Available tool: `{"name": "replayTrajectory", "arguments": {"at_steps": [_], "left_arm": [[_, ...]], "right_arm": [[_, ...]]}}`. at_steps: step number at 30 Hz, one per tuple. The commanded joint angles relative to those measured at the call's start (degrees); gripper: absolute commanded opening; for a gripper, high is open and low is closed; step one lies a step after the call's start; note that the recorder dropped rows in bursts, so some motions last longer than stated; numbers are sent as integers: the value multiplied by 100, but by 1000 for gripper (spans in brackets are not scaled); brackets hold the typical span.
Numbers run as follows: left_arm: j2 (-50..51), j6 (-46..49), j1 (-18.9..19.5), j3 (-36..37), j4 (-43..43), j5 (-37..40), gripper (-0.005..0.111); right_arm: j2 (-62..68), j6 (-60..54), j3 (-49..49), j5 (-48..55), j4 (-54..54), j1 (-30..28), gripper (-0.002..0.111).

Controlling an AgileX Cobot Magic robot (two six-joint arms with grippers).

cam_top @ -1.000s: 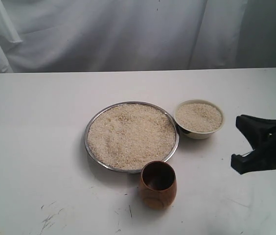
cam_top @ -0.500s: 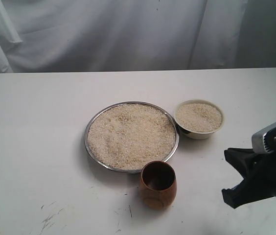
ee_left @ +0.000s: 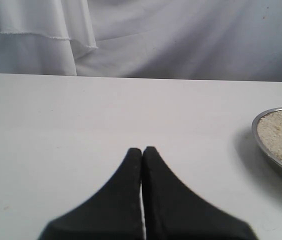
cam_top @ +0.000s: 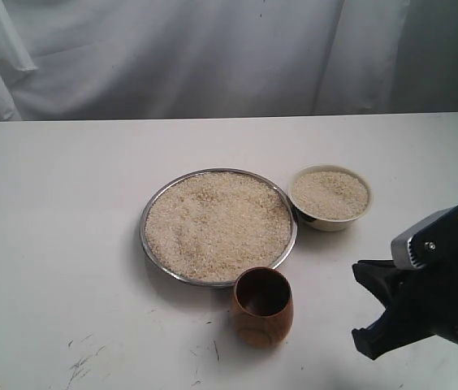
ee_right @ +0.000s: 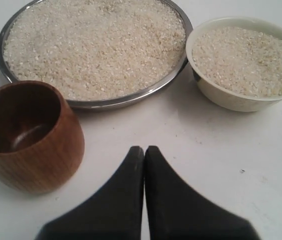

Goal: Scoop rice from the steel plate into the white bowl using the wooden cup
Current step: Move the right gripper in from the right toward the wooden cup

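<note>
The steel plate [cam_top: 142, 231] lies mid-table, filled with rice [cam_top: 217, 223]. To its right is the white bowl [cam_top: 332, 223], also full of rice. The wooden cup [cam_top: 261, 317] stands upright in front of the plate, empty inside. My right gripper [cam_top: 367, 307] hovers to the right of the cup, apart from it. In the right wrist view its fingertips [ee_right: 144, 148] are shut on nothing, with the cup [ee_right: 28, 132], plate [ee_right: 131, 100] and bowl [ee_right: 231, 100] ahead. My left gripper [ee_left: 142, 149] is shut and empty over bare table, with the plate's edge [ee_left: 261, 145] off to one side.
A white cloth backdrop [cam_top: 213, 57] hangs behind the white table [cam_top: 50, 244]. Small dark scuff marks [cam_top: 83, 361] dot the table near its front edge.
My right gripper has moved left and toward the front of the table, closer to the wooden cup. Plate, bowl and cup have not moved.
</note>
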Motion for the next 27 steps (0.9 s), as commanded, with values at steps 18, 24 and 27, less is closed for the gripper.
{"name": "replayTrajectory", "arguments": {"at_steps": [18,24,27], "left_arm": [[-29,-18,-9,26,-4,-36,0],[-29,-18,-9,26,-4,-36,0],[-29,-18,-9,26,-4,-36,0]], "right_arm": [[677,19,31,-1254,-61,39,0],[676,-7,45,-1407,-75,39,0],[676,-250,233,-1866,-159,39,0]]}}
